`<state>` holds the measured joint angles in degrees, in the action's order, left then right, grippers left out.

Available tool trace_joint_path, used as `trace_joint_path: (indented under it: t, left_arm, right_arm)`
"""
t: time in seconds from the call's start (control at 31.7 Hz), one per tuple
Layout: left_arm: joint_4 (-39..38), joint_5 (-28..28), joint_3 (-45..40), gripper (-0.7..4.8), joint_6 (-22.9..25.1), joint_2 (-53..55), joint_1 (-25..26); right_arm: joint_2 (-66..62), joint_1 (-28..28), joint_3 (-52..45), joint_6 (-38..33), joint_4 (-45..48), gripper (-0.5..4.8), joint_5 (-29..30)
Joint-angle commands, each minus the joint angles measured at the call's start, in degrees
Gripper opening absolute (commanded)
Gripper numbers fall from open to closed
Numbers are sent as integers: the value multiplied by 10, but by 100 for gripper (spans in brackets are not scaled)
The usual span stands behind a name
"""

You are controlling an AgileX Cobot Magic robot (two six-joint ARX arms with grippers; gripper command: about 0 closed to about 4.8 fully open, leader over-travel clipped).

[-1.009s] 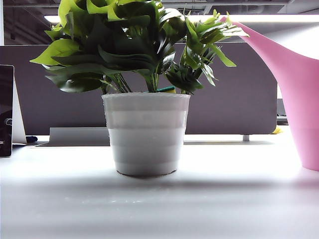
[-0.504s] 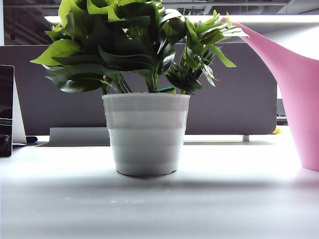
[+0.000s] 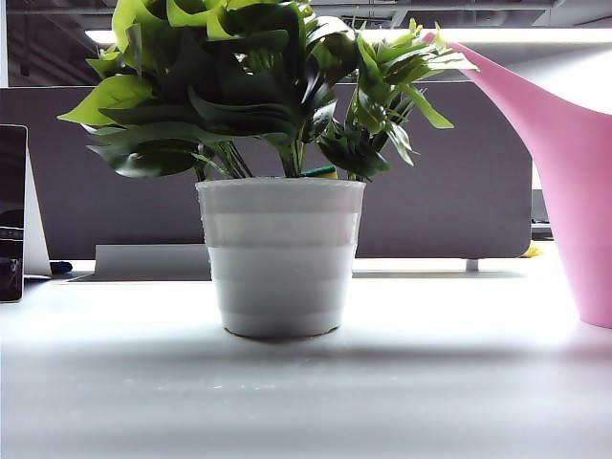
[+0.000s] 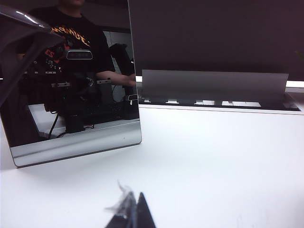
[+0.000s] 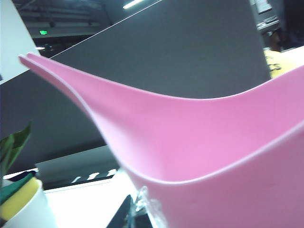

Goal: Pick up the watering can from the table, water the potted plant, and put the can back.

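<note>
The potted plant (image 3: pixel 280 258) stands mid-table in its white ribbed pot, with broad green leaves above. The pink watering can (image 3: pixel 574 163) stands on the table (image 3: pixel 306 402) at the right edge of the exterior view, spout reaching over the leaves. Neither gripper shows in that view. In the right wrist view the watering can (image 5: pixel 213 156) fills the picture. My right gripper (image 5: pixel 135 205) sits shut right beside its wall, one fingertip partly hidden by the pink. The pot's rim (image 5: pixel 29 216) shows in a corner. My left gripper (image 4: pixel 134 203) is shut on nothing, low over bare table.
A yellow-green sponge (image 5: pixel 19 192) lies in the pot. A dark glossy panel (image 4: pixel 71 95) leans upright on the table near the left gripper, seen as a dark screen (image 3: pixel 11 210) at the exterior view's left edge. A grey partition (image 3: pixel 449 191) closes off the back.
Plant and watering can stand where they were. Only the reflection in the dark screen at the left has shifted a little.
</note>
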<state>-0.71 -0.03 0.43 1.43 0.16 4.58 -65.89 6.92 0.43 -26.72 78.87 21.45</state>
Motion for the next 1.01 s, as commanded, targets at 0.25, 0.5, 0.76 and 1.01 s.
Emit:
trace_joint_path:
  t: [0.25, 0.5, 0.76, 1.01]
  left_arm:
    - [6, 2, 1, -5, -2, 1, 1]
    - [6, 2, 1, -5, -2, 1, 1]
    - [6, 2, 1, -5, -2, 1, 1]
    - [6, 2, 1, -5, -2, 1, 1]
  right_arm:
    - [1, -17, -1, -1, 6, -8, -7]
    - [1, -17, -1, -1, 6, -8, -7]
    - [1, -17, -1, 8, 6, -7, -7]
    - [13, -17, -1, 195, -21, -6, -9]
